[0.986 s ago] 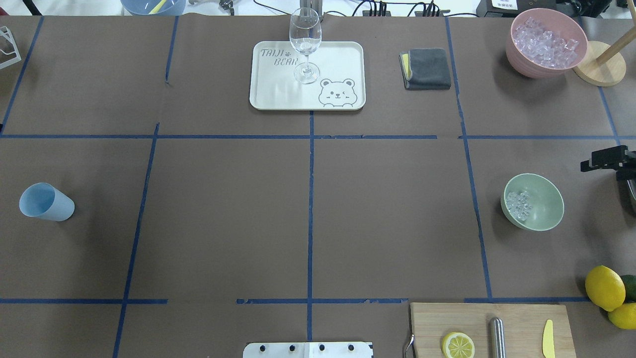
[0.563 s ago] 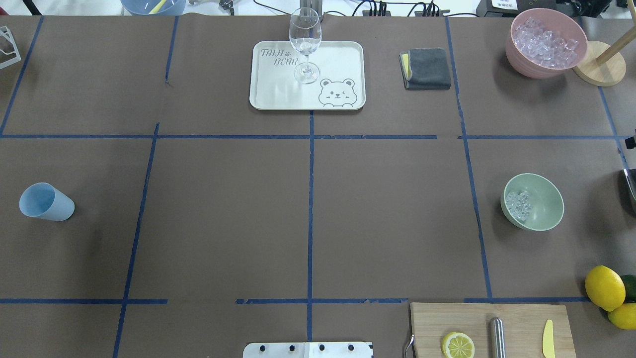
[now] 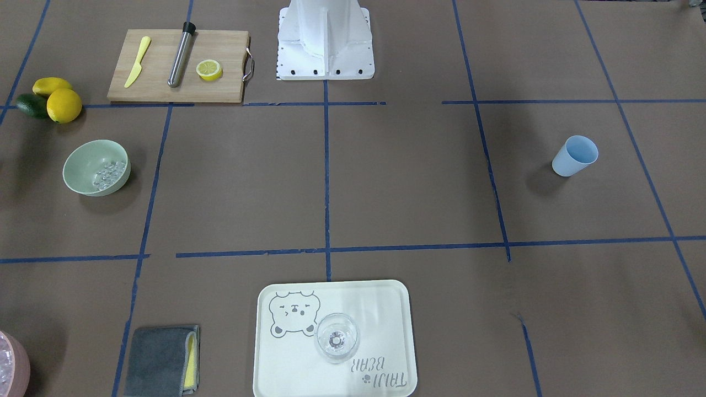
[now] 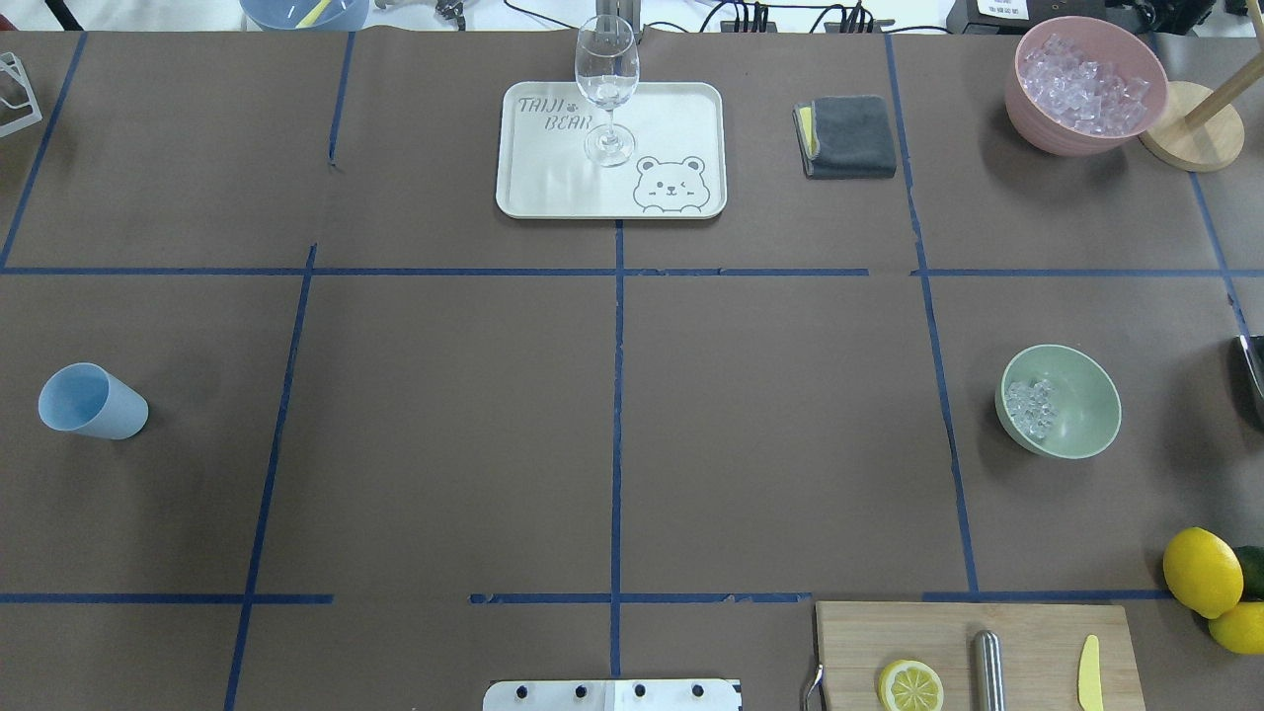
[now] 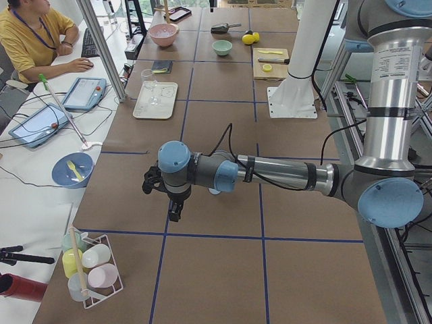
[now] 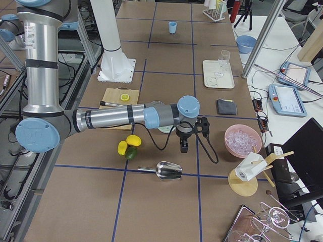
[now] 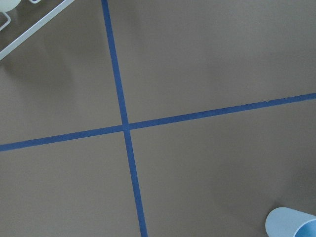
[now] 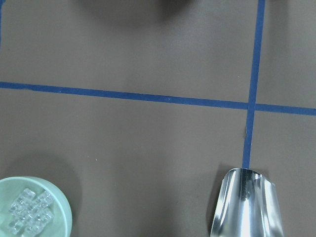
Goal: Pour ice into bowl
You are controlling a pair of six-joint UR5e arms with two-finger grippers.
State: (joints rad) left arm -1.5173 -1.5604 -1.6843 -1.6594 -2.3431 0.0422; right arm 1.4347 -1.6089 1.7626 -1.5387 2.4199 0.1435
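The left arm (image 5: 283, 174) stretches out level, forearm flat, its wrist sitting right above the jaws, and the left gripper (image 5: 175, 213) points straight down. The right arm (image 6: 111, 117) strikes the same pose: forearm level, wrist over the jaws, right gripper (image 6: 184, 148) hanging vertical. Both show only side-on, but the jaws are wide open.

1. Three bowls: sage-green bowl (image 4: 1086, 395), pink bowl (image 4: 1032, 133), blue bowl (image 5: 64, 177).
2. One blue cup (image 4: 94, 400), one wine glass (image 4: 606, 69), one tray (image 4: 553, 188).
3. Two whole lemons (image 4: 1202, 572) — plus one lemon half (image 4: 910, 685).
4. One cutting board (image 4: 1037, 642), one scoop (image 6: 169, 171), one grey cloth (image 4: 851, 135).
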